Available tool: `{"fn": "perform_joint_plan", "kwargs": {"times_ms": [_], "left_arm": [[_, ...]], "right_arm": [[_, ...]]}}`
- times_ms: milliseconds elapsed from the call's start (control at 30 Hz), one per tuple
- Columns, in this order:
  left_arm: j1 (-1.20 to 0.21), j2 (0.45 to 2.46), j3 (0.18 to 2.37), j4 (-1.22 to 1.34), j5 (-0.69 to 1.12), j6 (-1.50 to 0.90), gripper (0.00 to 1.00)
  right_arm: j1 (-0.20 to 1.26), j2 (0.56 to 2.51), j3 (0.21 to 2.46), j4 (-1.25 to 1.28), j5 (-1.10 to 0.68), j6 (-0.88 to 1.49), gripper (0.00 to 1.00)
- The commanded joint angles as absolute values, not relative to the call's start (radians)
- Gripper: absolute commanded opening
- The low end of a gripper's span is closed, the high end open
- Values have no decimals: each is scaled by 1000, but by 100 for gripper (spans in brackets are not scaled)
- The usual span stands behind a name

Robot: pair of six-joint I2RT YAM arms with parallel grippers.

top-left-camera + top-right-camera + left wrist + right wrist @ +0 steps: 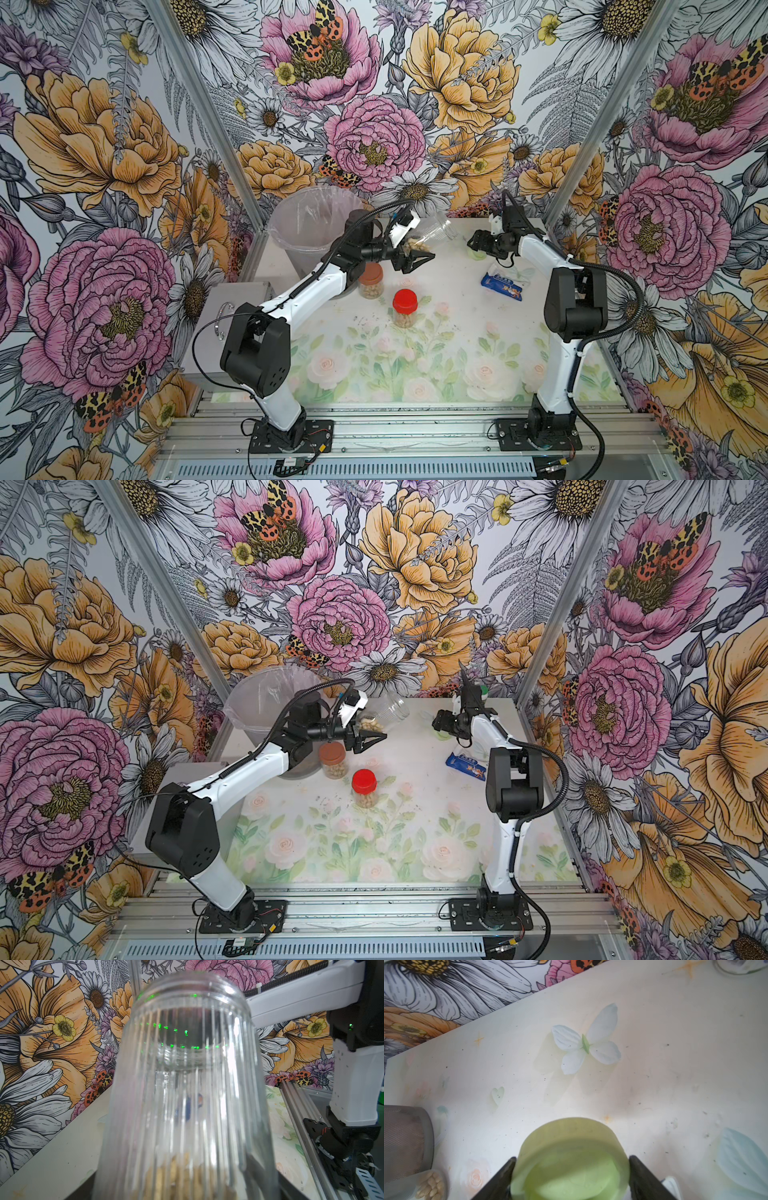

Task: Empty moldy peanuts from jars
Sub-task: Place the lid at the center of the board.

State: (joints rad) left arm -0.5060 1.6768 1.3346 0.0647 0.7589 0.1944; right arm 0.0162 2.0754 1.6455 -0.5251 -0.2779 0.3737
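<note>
Ribbed clear jar (437, 232) in left gripper (419, 254); round green lid (568, 1138) in right gripper (572, 1158).

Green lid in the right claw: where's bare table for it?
Bare: the wide front stretch nearer than the red-lidded jar, and the gap between it and the blue packet. Crowded: by the bucket, brown-lidded jar, left claw holding open jar.

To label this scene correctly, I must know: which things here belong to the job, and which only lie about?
Job: open jar, peanuts, brown-lid jar, red-lid jar, green lid, lined bucket (probably).
Lying about: blue packet, grey box.
</note>
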Motion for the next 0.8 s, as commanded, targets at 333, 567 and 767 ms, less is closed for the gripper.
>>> {"fn": "perform_joint_plan", "kwargs": {"times_ms": [333,567,767], "left_arm": [[-557,1586,1266,226,533,164,4],[-617,1535,1203,238,399,177,5],[-666,1512,1187,226,331,204,5]], "right_arm": [[28,2187,1743,-594,-184,482,57],[41,2250,1830,-667,-117,506,61],[52,2301,1887,-716,-75,531,63]]}}
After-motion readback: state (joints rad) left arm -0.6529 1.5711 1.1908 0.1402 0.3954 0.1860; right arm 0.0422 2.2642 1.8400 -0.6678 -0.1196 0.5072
